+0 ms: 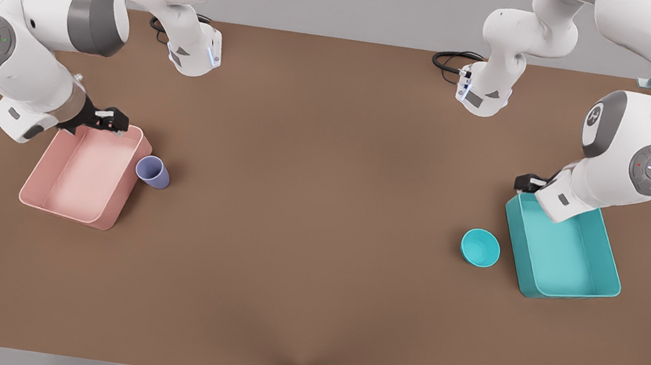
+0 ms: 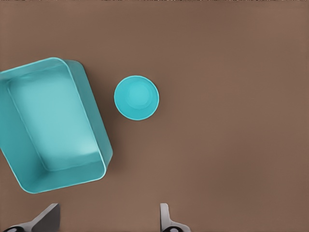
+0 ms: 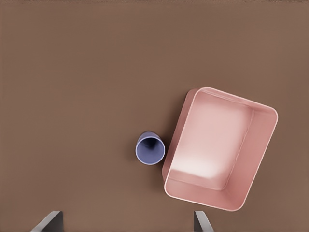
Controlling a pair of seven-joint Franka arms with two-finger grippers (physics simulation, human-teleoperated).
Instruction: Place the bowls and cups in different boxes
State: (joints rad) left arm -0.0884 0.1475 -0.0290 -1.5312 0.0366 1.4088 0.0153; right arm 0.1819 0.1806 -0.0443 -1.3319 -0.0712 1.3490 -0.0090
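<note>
Left tool spread, empty, above teal box far edge; right tool spread, empty, above pink box far edge. Bowl on desk, at box's 9 o'clock. Cup upright, touching or just beside pink box, at its 3 o'clock. Advice: descend straight over rim, pinch wall. Box wall crowds cup grasp; approach from open side.

Teal bowl, lavender cup

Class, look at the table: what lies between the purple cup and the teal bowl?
Nothing: in the front view, only bare brown table stretches between the purple cup and the teal bowl.
</note>
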